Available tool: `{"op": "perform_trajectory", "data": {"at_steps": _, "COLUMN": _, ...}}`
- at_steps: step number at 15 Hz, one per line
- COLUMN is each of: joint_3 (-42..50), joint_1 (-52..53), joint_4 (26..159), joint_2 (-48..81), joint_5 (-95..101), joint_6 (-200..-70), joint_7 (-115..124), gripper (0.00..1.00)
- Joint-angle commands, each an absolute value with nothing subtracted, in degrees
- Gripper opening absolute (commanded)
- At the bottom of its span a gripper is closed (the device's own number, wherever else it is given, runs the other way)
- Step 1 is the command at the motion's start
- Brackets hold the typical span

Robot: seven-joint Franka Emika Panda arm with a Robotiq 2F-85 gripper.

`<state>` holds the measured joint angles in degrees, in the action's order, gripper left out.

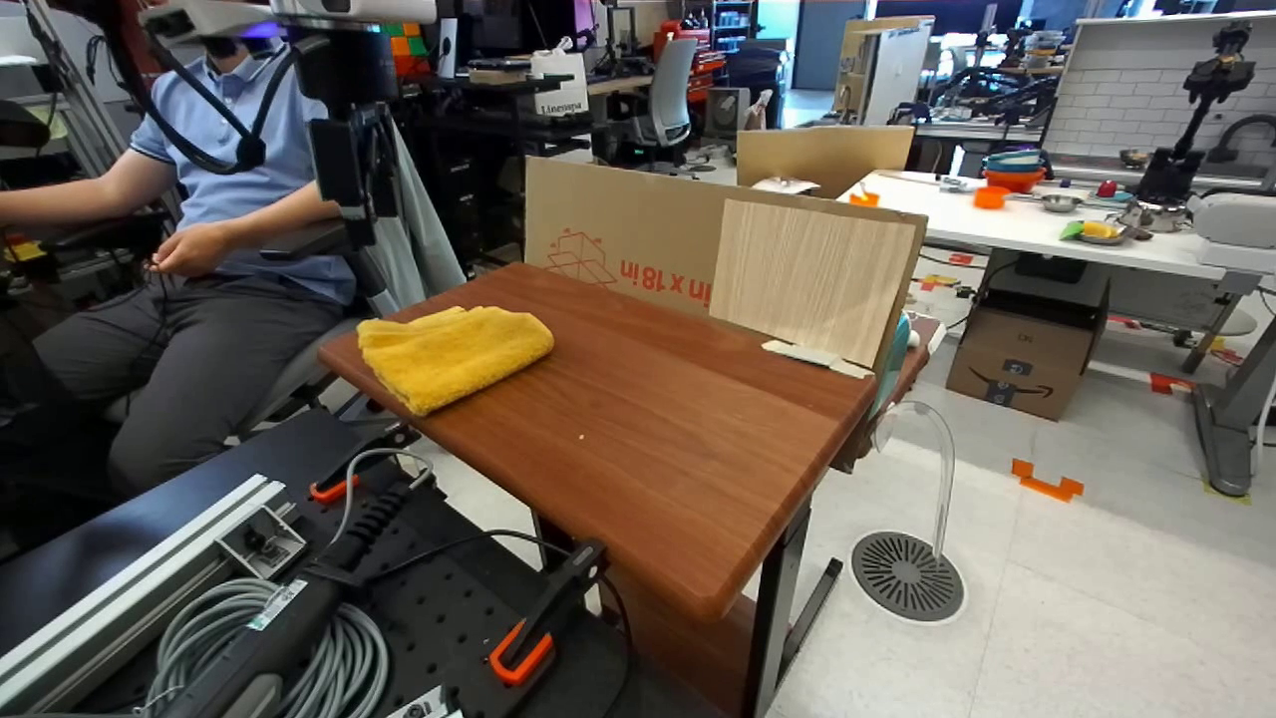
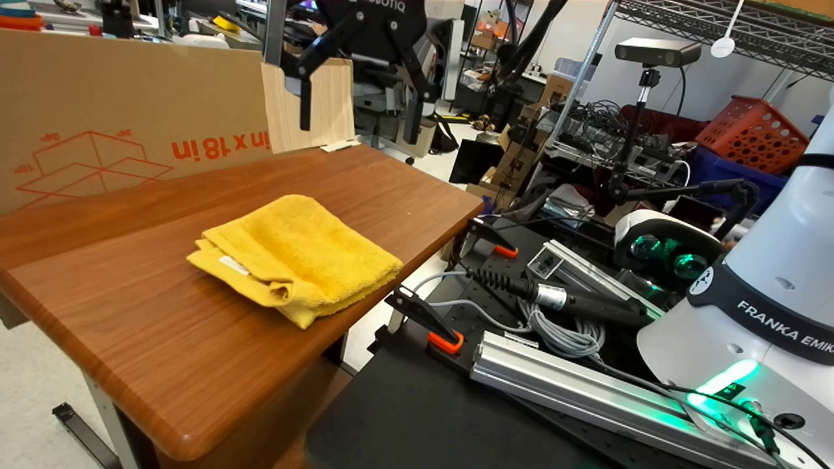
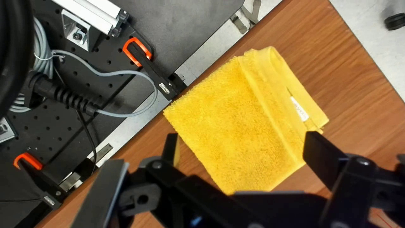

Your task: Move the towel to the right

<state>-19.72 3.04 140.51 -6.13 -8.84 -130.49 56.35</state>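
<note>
A yellow towel lies folded flat on the brown wooden table. It shows in both exterior views [image 1: 454, 354] [image 2: 296, 251], near one end of the table and close to its edge on the robot's side. The wrist view shows the towel [image 3: 227, 110] below the jaws, with a small white label on its folded side. My gripper [image 2: 358, 130] is open and empty, raised well above the table. In the wrist view the fingers [image 3: 242, 145] stand wide apart, with the towel's near corner between them in the picture. An exterior view shows the gripper [image 1: 361, 234] side-on.
A cardboard panel [image 1: 623, 224] stands along the table's far edge, with a light wood board [image 1: 812, 279] leaning on it. A black pegboard bench [image 2: 404, 404] with orange-tipped clamps [image 2: 446, 342], cables and an aluminium profile borders the table [image 2: 117, 312]. A person [image 1: 239, 199] sits nearby.
</note>
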Motion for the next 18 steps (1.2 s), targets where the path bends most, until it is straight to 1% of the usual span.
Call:
{"op": "perform_trajectory", "data": {"at_steps": 1, "joint_3": -16.9, "joint_1": 5.9, "joint_4": 140.6, "joint_2": -6.3, "joint_5": -8.5, "joint_6": -130.4, "joint_7": 56.6, "gripper": 1.0}}
{"op": "perform_trajectory", "data": {"at_steps": 4, "joint_3": -17.7, "joint_1": 6.4, "joint_4": 140.6, "joint_2": -5.7, "joint_5": -3.2, "joint_6": -131.5, "joint_7": 60.5, "gripper": 1.0}}
{"op": "perform_trajectory", "data": {"at_steps": 9, "joint_3": -15.9, "joint_1": 6.7, "joint_4": 136.3, "joint_2": 6.7, "joint_5": 6.4, "joint_6": -132.9, "joint_7": 72.8, "gripper": 1.0}}
{"op": "perform_trajectory", "data": {"at_steps": 12, "joint_3": -12.6, "joint_1": 7.8, "joint_4": 134.1, "joint_2": 13.3, "joint_5": 5.1, "joint_6": -134.7, "joint_7": 75.7, "gripper": 1.0}}
{"op": "perform_trajectory", "data": {"at_steps": 14, "joint_3": -10.6, "joint_1": 8.5, "joint_4": 133.3, "joint_2": 16.8, "joint_5": 2.5, "joint_6": -138.4, "joint_7": 75.9, "gripper": 1.0}}
{"op": "perform_trajectory", "data": {"at_steps": 16, "joint_3": -9.0, "joint_1": 9.1, "joint_4": 133.4, "joint_2": 19.7, "joint_5": 0.6, "joint_6": -145.1, "joint_7": 76.4, "gripper": 1.0}}
{"op": "perform_trajectory", "data": {"at_steps": 18, "joint_3": -7.5, "joint_1": 10.1, "joint_4": 134.1, "joint_2": 22.4, "joint_5": -0.8, "joint_6": -154.8, "joint_7": 76.6, "gripper": 1.0}}
